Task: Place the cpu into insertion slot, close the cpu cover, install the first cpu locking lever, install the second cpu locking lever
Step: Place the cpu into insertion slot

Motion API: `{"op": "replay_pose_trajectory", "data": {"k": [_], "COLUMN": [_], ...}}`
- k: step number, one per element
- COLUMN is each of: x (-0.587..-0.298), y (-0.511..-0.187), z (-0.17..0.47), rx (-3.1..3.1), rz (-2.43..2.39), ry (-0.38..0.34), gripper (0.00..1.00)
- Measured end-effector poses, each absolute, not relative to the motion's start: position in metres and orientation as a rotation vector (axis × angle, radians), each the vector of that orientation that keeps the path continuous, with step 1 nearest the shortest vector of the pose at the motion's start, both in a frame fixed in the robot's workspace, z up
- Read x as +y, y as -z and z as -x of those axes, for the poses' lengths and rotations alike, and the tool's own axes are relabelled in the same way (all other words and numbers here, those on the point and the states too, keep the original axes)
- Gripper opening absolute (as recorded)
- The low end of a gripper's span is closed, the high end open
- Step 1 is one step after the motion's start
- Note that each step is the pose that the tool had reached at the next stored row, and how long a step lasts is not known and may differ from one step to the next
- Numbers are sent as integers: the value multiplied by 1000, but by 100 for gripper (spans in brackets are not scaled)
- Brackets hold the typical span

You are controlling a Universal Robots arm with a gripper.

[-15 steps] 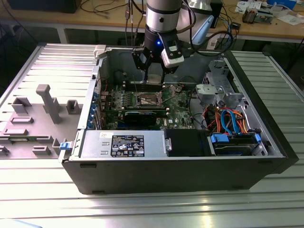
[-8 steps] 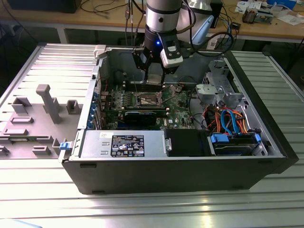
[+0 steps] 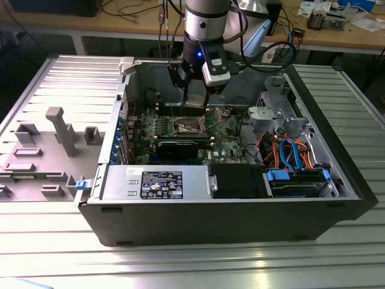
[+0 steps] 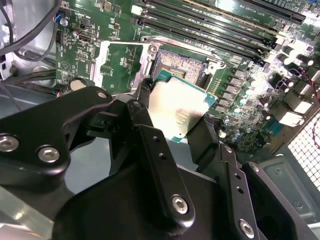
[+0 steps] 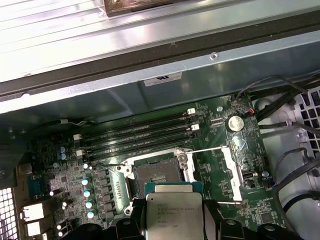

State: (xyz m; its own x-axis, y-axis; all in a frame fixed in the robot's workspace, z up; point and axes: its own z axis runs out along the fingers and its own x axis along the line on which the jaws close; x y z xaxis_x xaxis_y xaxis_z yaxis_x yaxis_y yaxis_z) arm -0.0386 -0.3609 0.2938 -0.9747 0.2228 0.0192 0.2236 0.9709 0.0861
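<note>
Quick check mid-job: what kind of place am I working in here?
Likely a robotics lab bench: an open computer case on a slotted metal table, and a cable-strewn wooden workbench behind.

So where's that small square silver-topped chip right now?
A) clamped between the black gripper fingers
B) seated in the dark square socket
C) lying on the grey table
A: the black gripper clamps the silver-topped square chip; the dark square socket is bare.

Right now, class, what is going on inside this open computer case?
A robot arm's gripper is shut on the cpu, holding it by its edges over the green circuit board, close to the insertion slot. The slot is bare, so the chip is not yet seated. The cpu cover stands swung open beside the slot.
</note>
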Motion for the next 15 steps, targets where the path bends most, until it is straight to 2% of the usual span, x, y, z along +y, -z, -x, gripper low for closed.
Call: {"op": "replay_pose_trajectory", "data": {"k": [15], "x": [-361], "y": [-293], "z": [39], "rx": [-3100], "rz": [444], "ry": [138], "gripper": [55]}}
